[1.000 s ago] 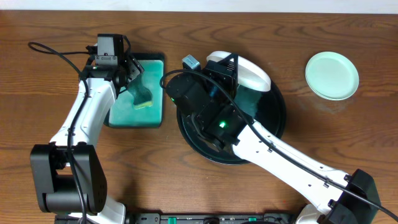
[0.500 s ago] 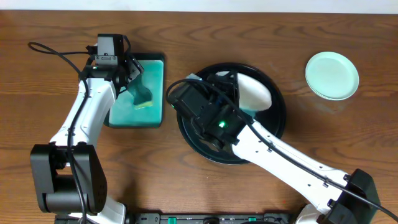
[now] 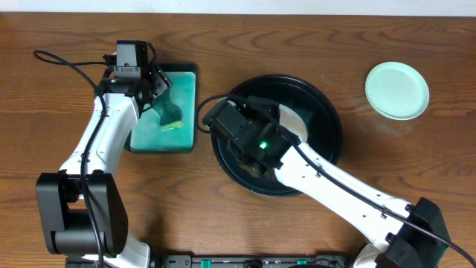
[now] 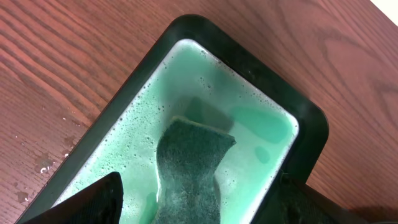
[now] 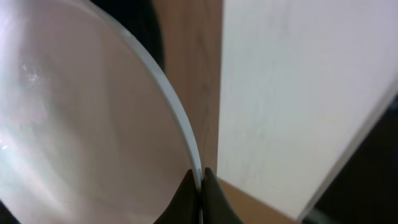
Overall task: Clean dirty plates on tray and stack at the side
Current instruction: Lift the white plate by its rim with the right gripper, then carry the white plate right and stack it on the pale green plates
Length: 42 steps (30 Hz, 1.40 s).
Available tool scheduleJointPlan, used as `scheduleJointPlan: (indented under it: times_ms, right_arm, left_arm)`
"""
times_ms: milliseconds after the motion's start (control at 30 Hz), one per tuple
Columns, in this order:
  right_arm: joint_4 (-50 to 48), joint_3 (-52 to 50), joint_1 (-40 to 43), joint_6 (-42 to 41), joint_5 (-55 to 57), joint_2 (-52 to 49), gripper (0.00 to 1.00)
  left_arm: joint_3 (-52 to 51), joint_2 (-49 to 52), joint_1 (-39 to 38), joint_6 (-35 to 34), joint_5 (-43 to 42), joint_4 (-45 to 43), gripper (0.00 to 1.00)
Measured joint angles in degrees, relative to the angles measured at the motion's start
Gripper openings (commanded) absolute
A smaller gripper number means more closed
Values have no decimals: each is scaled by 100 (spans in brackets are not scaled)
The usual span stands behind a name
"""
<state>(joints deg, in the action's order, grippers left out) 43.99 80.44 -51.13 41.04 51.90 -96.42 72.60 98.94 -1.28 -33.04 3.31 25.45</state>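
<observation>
Right hand [image 5: 200,182] grips white plate [image 5: 74,112]; left hand [image 4: 199,202] spread wide over sponge [image 4: 191,155]

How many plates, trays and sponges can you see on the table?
Plates: 2, a mint-green plate and a white plate; more could be hidden.
Trays: 2, a round black tray and a rectangular green tray.
Sponges: 1, the sponge in the green tray.
Total: 5

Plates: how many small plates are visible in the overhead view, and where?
2. A mint-green plate lies on the table, far right. A white plate is over the black tray, its rim pinched by the right gripper. The right arm may hide more.
</observation>
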Motion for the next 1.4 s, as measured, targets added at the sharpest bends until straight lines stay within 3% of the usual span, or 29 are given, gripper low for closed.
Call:
scheduleJointPlan:
  times_ms: [133, 267, 433, 633, 733, 1000, 1233, 1400]
  right_arm:
    - [-332, -2, 382, -151, 319, -20, 1]
    - [-260, 0, 1244, -492, -616, -20, 1]
    - [-306, 0, 2951, -1464, -2994, -22, 1]
    - [-774, 0, 5602, -2636, -6398, -35, 1]
    - [-881, 2, 6852, -3097, -7418, -66, 1]
    - [-1001, 4, 8607, -4140, -7764, -667, 1]
    - [-1631, 4, 8964, -5062, -7761, -1681, 1]
    - [-1788, 2, 8964, -5285, -7770, -2116, 2]
  left_arm:
    - [0, 0, 0, 0, 0, 2, 79]
    - [0, 0, 0, 0, 0, 0, 79]
    - [0, 0, 0, 0, 0, 0, 80]
    - [0, 0, 0, 0, 2, 0, 79]
    - [0, 0, 0, 0, 0, 0, 80]
    - [0, 0, 0, 0, 0, 0, 80]
    - [0, 0, 0, 0, 0, 0, 80]
    - [0, 0, 0, 0, 0, 2, 80]
